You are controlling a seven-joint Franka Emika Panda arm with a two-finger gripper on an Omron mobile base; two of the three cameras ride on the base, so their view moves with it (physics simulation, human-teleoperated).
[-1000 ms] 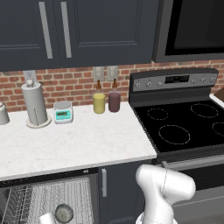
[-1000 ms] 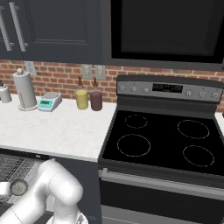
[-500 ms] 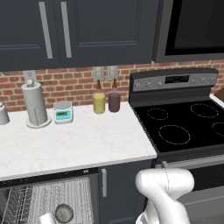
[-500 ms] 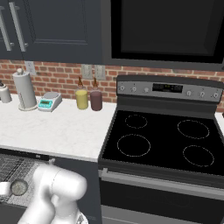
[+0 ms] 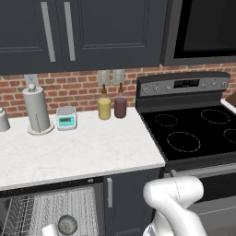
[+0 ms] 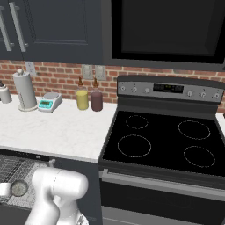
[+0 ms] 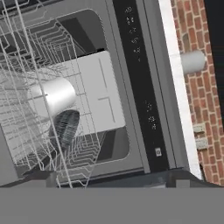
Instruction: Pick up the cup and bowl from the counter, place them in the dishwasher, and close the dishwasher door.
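The dishwasher (image 5: 50, 209) stands open under the counter (image 5: 83, 156), its white wire rack showing. The white-grey cup (image 7: 52, 96) lies on its side in the rack. Right beside it rests the dark speckled bowl (image 7: 65, 127). Both also show low in the left base view, cup (image 5: 50, 229) and bowl (image 5: 67, 224), and in the right base view, cup (image 6: 3, 190) and bowl (image 6: 19, 188). My gripper (image 7: 111, 178) hovers back from the rack. It is open, its fingertips (image 7: 41, 177) far apart with nothing between them. The dishwasher door is out of view.
On the counter (image 6: 57, 132) by the brick wall stand a paper towel roll (image 5: 38, 110), a small scale (image 5: 66, 118), a yellow bottle (image 5: 104, 108), a maroon bottle (image 5: 120, 106) and a grey canister (image 7: 192, 61). The black stovetop (image 5: 193, 133) lies to the right.
The arm's white elbow has shifted slightly in both base views. The cup and bowl lie where they were in the rack.
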